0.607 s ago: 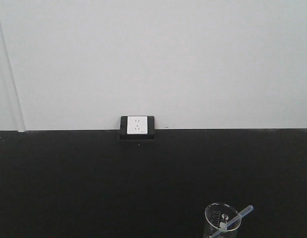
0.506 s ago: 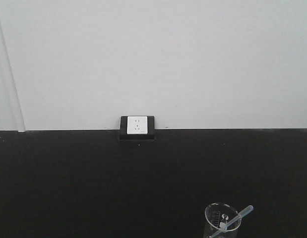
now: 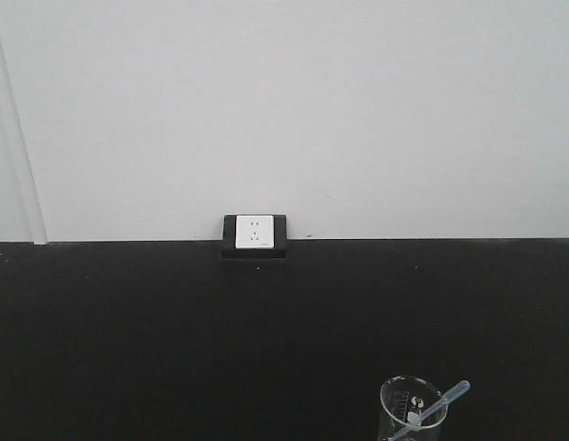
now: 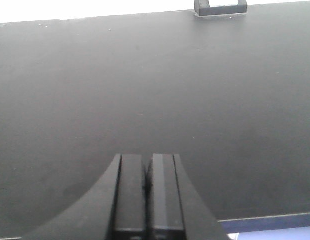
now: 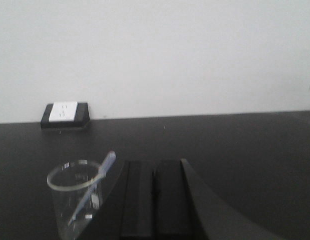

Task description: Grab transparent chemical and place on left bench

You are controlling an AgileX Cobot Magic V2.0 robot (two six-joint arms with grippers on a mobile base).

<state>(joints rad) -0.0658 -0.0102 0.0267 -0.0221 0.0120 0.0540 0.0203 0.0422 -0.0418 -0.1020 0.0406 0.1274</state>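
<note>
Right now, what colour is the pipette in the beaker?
The pipette is clear, untinted; the right wrist view shows it best.

Matt black, faintly grainy, on the bench top [image 3: 174, 340]; smooth matt white on the wall [image 3: 284, 110]. Clear, shiny beaker [image 5: 62, 205] with a cloudy plastic dropper [image 5: 102, 170]. Glossy white plastic socket [image 3: 254, 231] in a dull black frame.

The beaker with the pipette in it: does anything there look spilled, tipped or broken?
Nothing stands out. The beaker stands upright on the black bench. The transparent chemical pipette leans inside it with its bulb end above the rim. No liquid shows on the bench around it.
</note>
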